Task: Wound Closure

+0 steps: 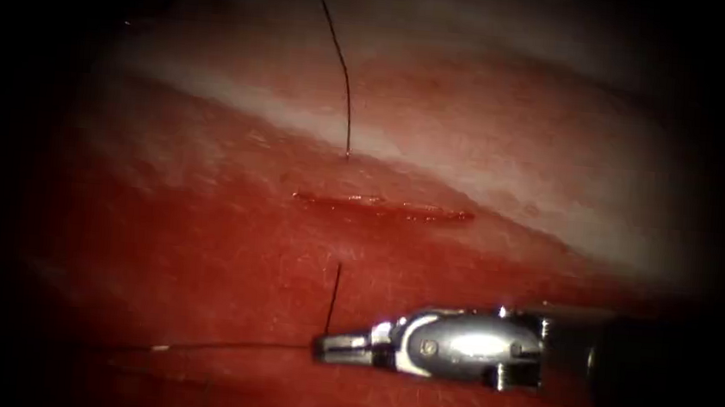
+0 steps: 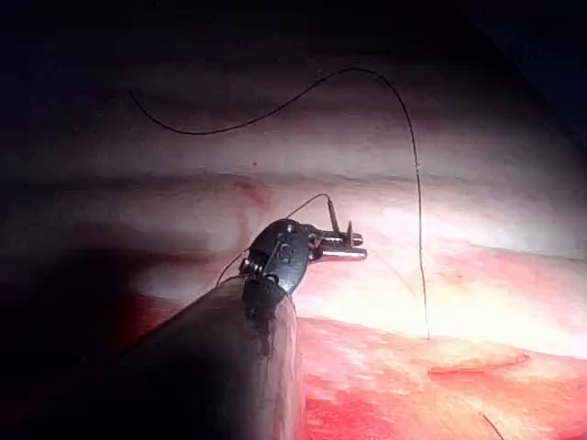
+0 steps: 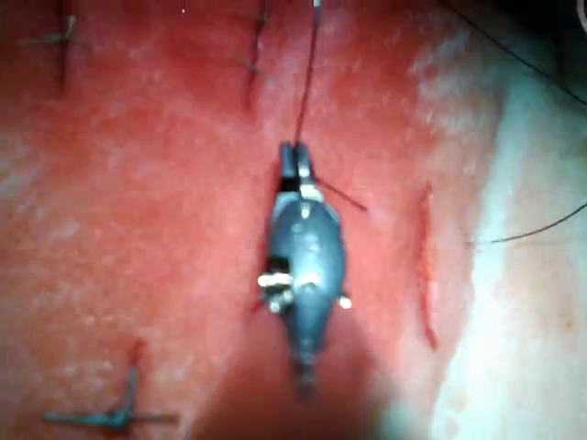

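The cut lies as a short dark slit across the red tissue. Dark thread comes down from above and enters the tissue just beyond the cut's left part. It comes out on the near side and drops to my right tool, whose jaws are shut on the thread. From there a strand runs left over the tissue to a small bright spot; I cannot make out the needle. In its own wrist view the right tool grips the same strand. The left tool hovers off the cut, a thin strand beside it.
A pale fatty band crosses the tissue beyond the cut. Older blue-green stitches sit in the tissue away from the cut. The long free thread arcs loosely over the pale tissue.
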